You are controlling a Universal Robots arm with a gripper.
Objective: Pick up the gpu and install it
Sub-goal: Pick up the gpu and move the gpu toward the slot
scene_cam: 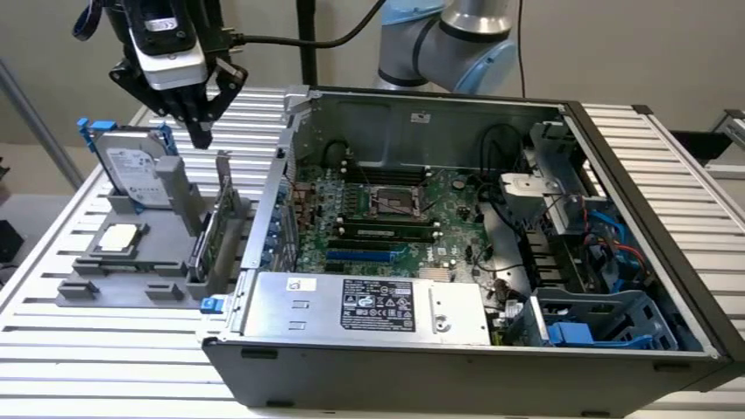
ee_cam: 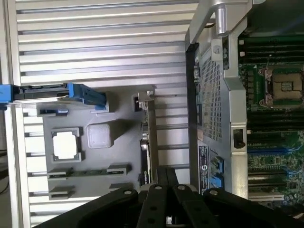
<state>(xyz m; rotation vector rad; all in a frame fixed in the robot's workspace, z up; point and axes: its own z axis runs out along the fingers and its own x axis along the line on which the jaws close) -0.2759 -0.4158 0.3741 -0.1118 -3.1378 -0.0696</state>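
Note:
The gpu (scene_cam: 215,227) stands on edge in a grey holder (scene_cam: 117,284) to the exterior view's left of the open computer case (scene_cam: 652,201), its silver bracket pointing up. In the wrist view the gpu (ee_cam: 146,137) shows edge-on as a thin strip at the side of the holder (ee_cam: 95,168). My gripper (scene_cam: 201,131) hangs above the card's bracket end, apart from it, fingers drawn together to a point with nothing held. The gripper (ee_cam: 166,175) sits in line with the card in the wrist view. A blue slot (scene_cam: 366,256) lies on the motherboard.
The holder also carries a silver hard drive (scene_cam: 132,166) with blue rails, standing upright, and a small square processor chip (scene_cam: 120,236). The case wall (scene_cam: 279,201) rises right beside the card. A power supply (scene_cam: 361,301) fills the case's near end. Slatted table surface (scene_cam: 82,367) surrounds everything.

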